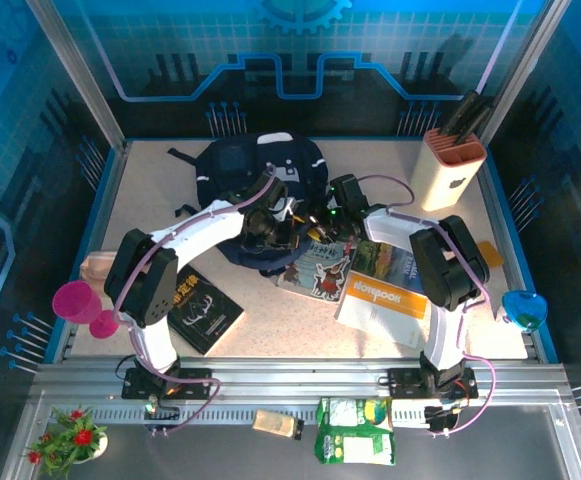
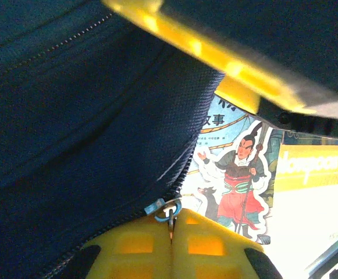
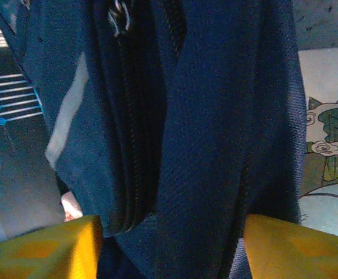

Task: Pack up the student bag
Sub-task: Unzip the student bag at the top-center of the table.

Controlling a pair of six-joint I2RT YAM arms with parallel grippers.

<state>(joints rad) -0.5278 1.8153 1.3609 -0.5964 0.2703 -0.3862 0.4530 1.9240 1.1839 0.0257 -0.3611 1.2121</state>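
- Picks out the student bag (image 1: 260, 170) slumped at the far middle of the table (image 1: 160, 180), with both arms reaching in at its near edge.
- Clamps the left gripper (image 2: 171, 238) hard on the zipper pull (image 2: 169, 208), yellow jaws pressed together round the tab, right where the navy cloth meets the zip line.
- Holds the right gripper (image 3: 171, 250) part open and closing, with a thick fold of bag fabric sitting between its jaws; impossible to tell whether either jaw presses that cloth.
- Looks like the opening stage, then: working the zip, with no packing done yet as far as can be judged.
- Shows nothing going into the bag; cannot tell how far the mouth gapes.
- Leaves the illustrated storybook (image 1: 318, 268) lying just beside the bag's near edge, the orange-banded notebook (image 1: 390, 298) to its right, and a black book (image 1: 202, 308) near left, well apart from the bag.
- Needs the lot: zip run open, mouth held apart, books slid in, zip closed again.
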